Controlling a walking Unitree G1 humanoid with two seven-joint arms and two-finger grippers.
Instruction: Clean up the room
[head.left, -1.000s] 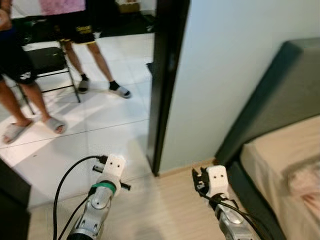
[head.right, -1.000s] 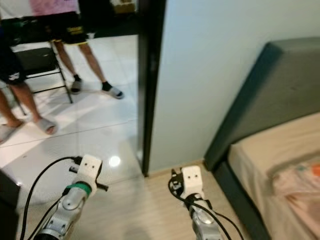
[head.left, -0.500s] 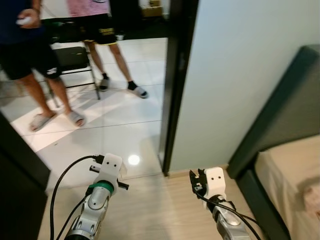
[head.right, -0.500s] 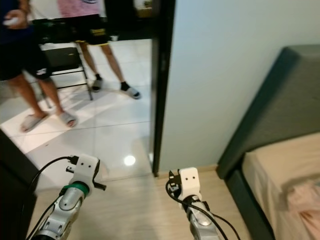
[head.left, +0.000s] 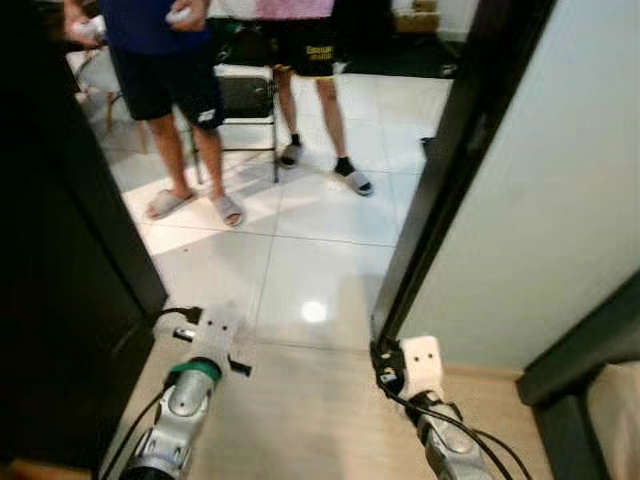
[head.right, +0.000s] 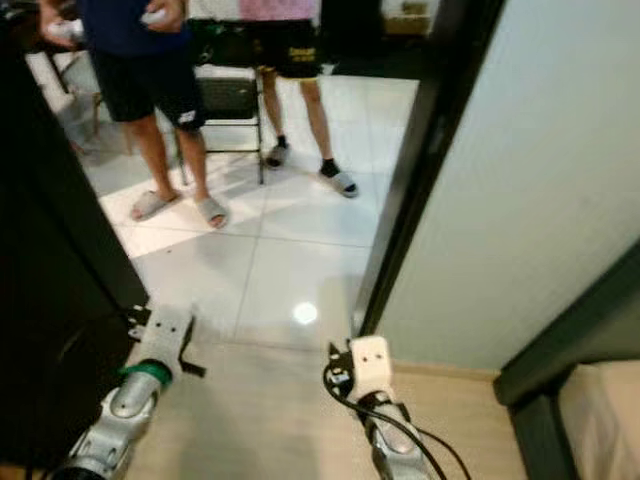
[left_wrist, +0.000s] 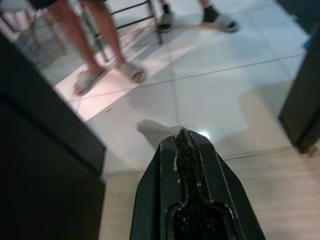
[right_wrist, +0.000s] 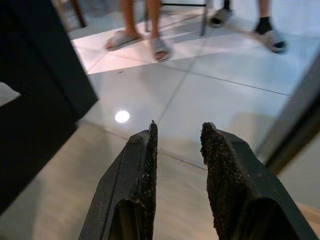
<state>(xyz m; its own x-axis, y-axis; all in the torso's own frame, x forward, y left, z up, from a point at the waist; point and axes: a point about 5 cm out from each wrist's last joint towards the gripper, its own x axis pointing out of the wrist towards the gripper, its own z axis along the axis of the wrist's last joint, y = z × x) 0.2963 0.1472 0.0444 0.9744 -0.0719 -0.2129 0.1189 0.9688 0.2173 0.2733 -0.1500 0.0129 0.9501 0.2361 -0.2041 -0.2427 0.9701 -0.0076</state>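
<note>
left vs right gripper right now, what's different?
The left gripper has its jaws shut tight together; the right gripper has its jaws apart with a clear gap. The left sits next to the dark door panel, the right next to the black door frame. The left holds a piece of white, tissue-like litter, the right is empty, both held low over the floor.

A home: a bedroom doorway (head.left: 455, 160) with wood-look flooring (head.left: 300, 420), opening onto white glossy tiles (head.left: 300, 250) where two people in slippers (head.left: 190, 205) stand by a folding chair (head.left: 245, 100).
</note>
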